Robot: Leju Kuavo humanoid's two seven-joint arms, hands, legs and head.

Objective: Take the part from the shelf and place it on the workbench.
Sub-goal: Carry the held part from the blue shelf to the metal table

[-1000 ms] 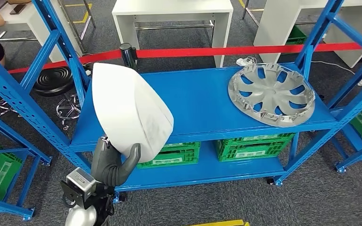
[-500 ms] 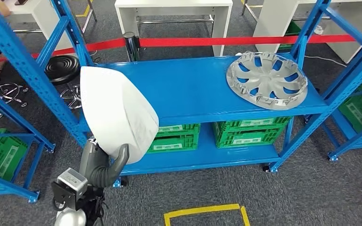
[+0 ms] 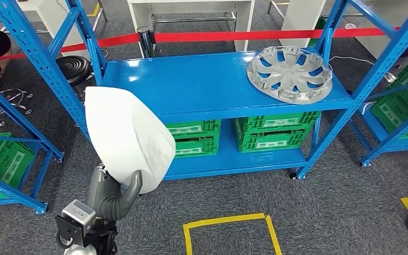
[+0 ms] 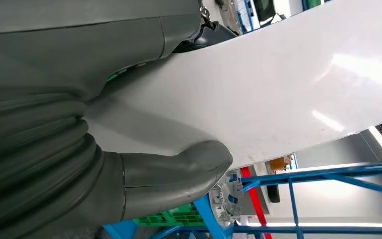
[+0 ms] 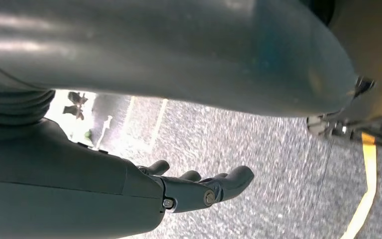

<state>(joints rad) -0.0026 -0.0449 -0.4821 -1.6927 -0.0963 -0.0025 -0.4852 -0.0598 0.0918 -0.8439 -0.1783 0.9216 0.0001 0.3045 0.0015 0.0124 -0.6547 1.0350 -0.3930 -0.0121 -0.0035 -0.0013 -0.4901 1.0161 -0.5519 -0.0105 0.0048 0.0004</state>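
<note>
The left hand (image 3: 112,192) has the white part (image 3: 128,137) gripped by its lower edge, the thick grey thumb (image 4: 176,172) pressed flat against the smooth face while the rest of the hand wraps behind it. The part is a broad curved shell, rounded at the corners and glossy enough to catch the ceiling lights in the left wrist view, with a faint greyish smudge or print on the face turned toward the camera. It is held upright and clear of the shelf — it stands out in front of the left end of the blue shelf (image 3: 202,87), over the grey carpet (image 3: 324,212), touching nothing but the hand. On the right end of that shelf's top board lies a silver wheel cover (image 3: 290,73), flat, its spokes facing up. Green crates (image 3: 273,133) sit side by side on the lower board. A red barrier tape (image 3: 234,36) runs behind the rack, with white tables (image 3: 191,6) beyond it, and a yellow taped outline (image 3: 228,234) marks the floor near the robot. The right hand (image 5: 194,189) hangs over the carpet with its fingers (image 5: 236,178) loosely extended and apart — nothing in it.
</note>
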